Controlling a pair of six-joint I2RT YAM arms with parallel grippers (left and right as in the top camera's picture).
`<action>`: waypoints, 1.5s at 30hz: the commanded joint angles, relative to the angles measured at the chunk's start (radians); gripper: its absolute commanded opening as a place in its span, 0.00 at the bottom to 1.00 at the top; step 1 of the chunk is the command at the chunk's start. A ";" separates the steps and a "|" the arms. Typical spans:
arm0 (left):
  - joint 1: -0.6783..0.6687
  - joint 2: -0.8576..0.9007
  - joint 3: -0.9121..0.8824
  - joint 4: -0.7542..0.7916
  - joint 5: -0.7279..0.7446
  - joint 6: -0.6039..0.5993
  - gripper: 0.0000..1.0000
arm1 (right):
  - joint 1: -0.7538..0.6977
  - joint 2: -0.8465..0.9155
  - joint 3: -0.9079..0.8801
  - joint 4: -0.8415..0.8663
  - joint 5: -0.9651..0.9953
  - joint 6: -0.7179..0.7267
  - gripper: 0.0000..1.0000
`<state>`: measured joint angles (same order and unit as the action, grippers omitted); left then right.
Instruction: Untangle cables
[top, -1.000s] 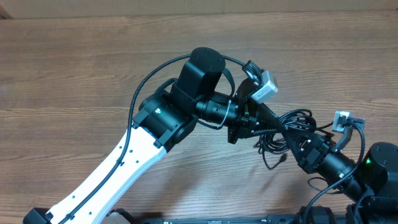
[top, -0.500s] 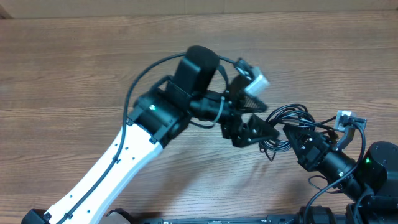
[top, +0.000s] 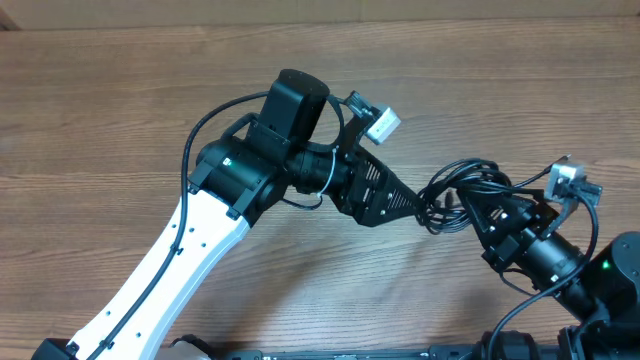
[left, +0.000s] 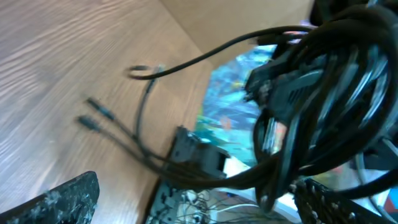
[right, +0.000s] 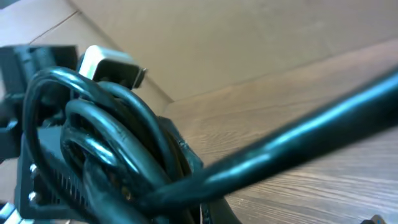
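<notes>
From above, my left gripper (top: 412, 207) points to the right over the brown wood-grain table (top: 120, 120), and its tip sits at the left edge of the tangle of thin black flexible cables (top: 465, 178). The tangle is bunched in loops between my two arms, right of the table's middle. My right gripper (top: 480, 212) reaches up and to the left from the near right corner and meets the same tangle from the other side, with strands running across it. I cannot tell from here whether those jaws are spread or pinching. In my left wrist view my two dark textured fingers (left: 62, 199) stand wide apart at the bottom corners, so these jaws are spread. The cables (left: 323, 93) hang as a thick blurred bundle on the right, close by my right-hand finger. A few loose strands trail left over the table (left: 62, 50) and end in small plugs (left: 93, 113). In my right wrist view the cables (right: 112, 124) fill the lower left, looped and out of focus, with one strand crossing toward the upper right above the table (right: 298, 93). My own fingers are hidden here, so I cannot tell how my right jaws stand.
</notes>
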<state>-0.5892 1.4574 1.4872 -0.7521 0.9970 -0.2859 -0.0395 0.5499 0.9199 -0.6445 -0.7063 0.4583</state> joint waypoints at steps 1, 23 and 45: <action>0.026 -0.012 0.019 0.039 0.175 0.018 1.00 | -0.001 -0.004 0.011 0.008 -0.059 -0.048 0.04; 0.058 -0.012 0.019 0.107 0.207 0.150 0.98 | -0.001 -0.004 0.011 0.016 -0.283 -0.048 0.04; -0.044 -0.011 0.019 0.257 0.175 0.008 0.98 | -0.001 -0.003 0.011 0.006 -0.263 -0.071 0.04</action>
<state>-0.6041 1.4574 1.4876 -0.5011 1.1698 -0.2432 -0.0395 0.5499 0.9199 -0.6445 -0.9798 0.4042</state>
